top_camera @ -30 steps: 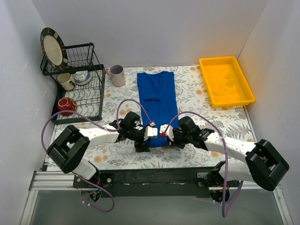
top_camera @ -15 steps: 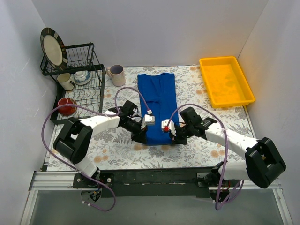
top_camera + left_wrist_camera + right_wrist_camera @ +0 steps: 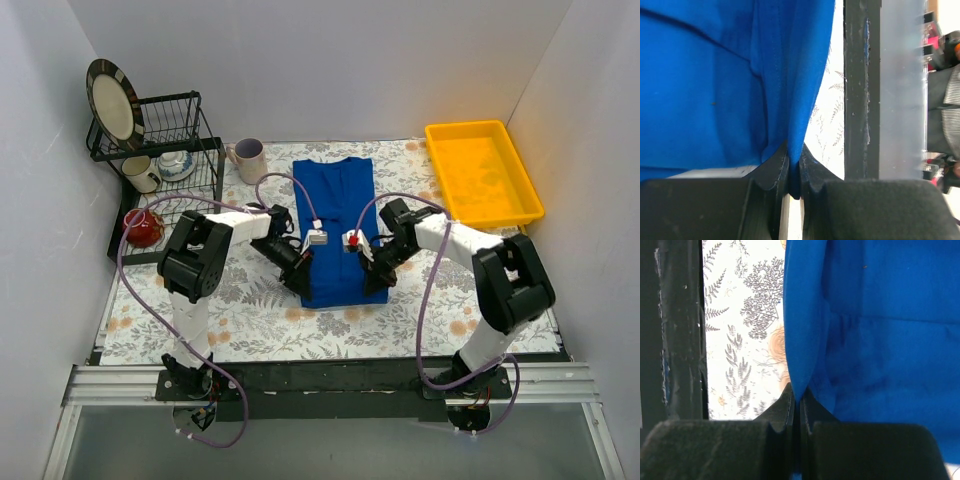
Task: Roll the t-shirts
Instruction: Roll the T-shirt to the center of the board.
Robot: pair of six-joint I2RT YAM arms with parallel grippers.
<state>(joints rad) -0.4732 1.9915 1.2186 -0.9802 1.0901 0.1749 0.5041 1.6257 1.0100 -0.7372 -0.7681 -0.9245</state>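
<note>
The t-shirt (image 3: 338, 200) looks soft, light and floppy. The left jaws and right jaws each pinch a near corner, mid-way down the counter (image 3: 240, 310) — a good hold, I think.

T-shirt (image 3: 336, 200) near corners hidden under left end effector (image 3: 303, 285), right end effector (image 3: 373, 282).

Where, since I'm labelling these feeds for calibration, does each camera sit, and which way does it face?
Top external: fixed above and behind the bases, looking down on the floral table; both arms show whole, left claw and right claw gripping the t-shirt's near end.
Left wrist: on the left arm, looking along its black fingers, shut on the t-shirt's edge.
Right wrist: on the right arm, likewise; its fingers clamp the opposite edge.
Shared: both wrist views show blue fabric, floral table and black rail.
</note>
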